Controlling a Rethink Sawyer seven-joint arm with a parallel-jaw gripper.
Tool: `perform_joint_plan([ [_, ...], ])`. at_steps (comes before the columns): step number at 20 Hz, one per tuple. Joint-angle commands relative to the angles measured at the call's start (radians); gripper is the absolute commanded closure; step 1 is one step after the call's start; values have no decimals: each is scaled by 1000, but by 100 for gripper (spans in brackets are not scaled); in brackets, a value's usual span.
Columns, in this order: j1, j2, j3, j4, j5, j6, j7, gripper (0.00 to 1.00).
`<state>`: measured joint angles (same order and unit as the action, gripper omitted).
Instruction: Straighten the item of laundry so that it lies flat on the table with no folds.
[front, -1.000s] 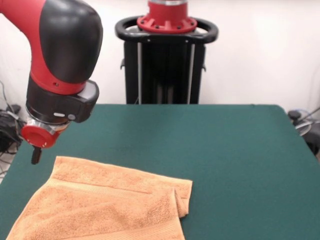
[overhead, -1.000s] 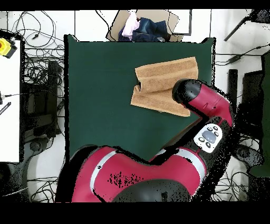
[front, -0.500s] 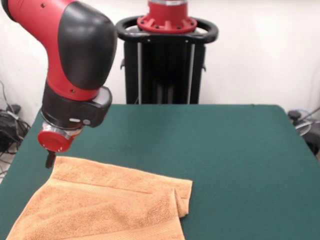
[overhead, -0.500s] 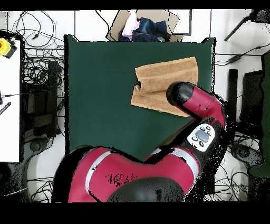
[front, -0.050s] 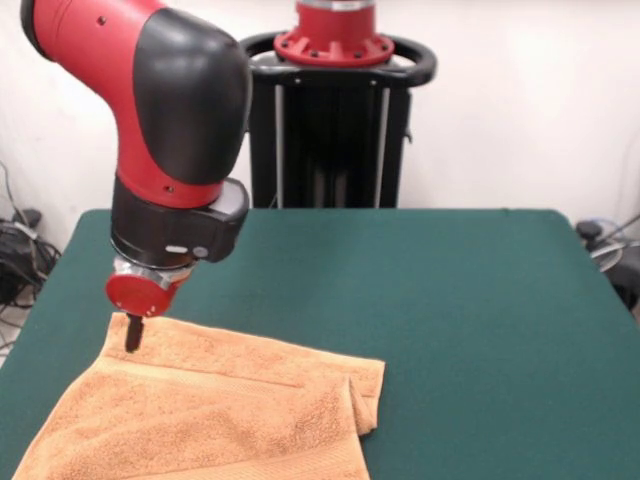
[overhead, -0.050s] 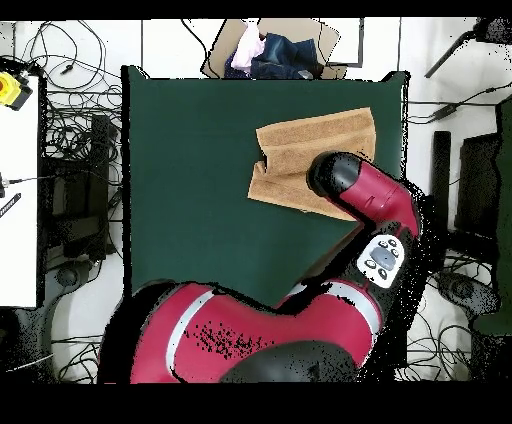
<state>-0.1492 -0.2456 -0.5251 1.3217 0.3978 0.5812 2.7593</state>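
The orange-tan towel (front, -0.050s: 215, 410) lies at the near left of the green table (front, -0.050s: 460, 300), folded over itself, with a doubled flap and a small tuck at its right end. In the overhead view the towel (overhead, -0.050s: 300, 150) sits near the table's (overhead, -0.050s: 190, 180) right edge, partly covered by the arm's black wrist (overhead, -0.050s: 335, 175). My gripper (front, -0.050s: 132, 334) points down at the towel's far left corner, its dark tip still clear above the cloth. From above the wrist hides it. Whether it is open or shut does not show.
An open cardboard box with clothes (overhead, -0.050s: 268, 52) stands beyond the table's top edge in the overhead view. Cables (overhead, -0.050s: 75, 120) crowd the floor to its left, beside a white surface (overhead, -0.050s: 18, 200). The towel's near edge runs off the bottom of the front view.
The arm has swung right and lower in the front view. The gripper went from beside the towel's far left corner to over that corner. The towel has not shifted.
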Motion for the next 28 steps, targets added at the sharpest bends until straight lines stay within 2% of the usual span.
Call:
perform_joint_plan([
  [1, -47, -30, 211, 139, 51, -33, 68, 0],
  [4, -81, -36, 251, 166, 47, -82, 51, 0],
  [6, -81, -24, 244, 158, 28, -76, 53, 0],
  [13, -27, 95, 115, 59, -35, 20, 113, 0],
  [23, 25, 217, 8, -50, -9, 121, 192, 0],
  [28, 30, 251, -14, -65, 6, 111, 192, 0],
])
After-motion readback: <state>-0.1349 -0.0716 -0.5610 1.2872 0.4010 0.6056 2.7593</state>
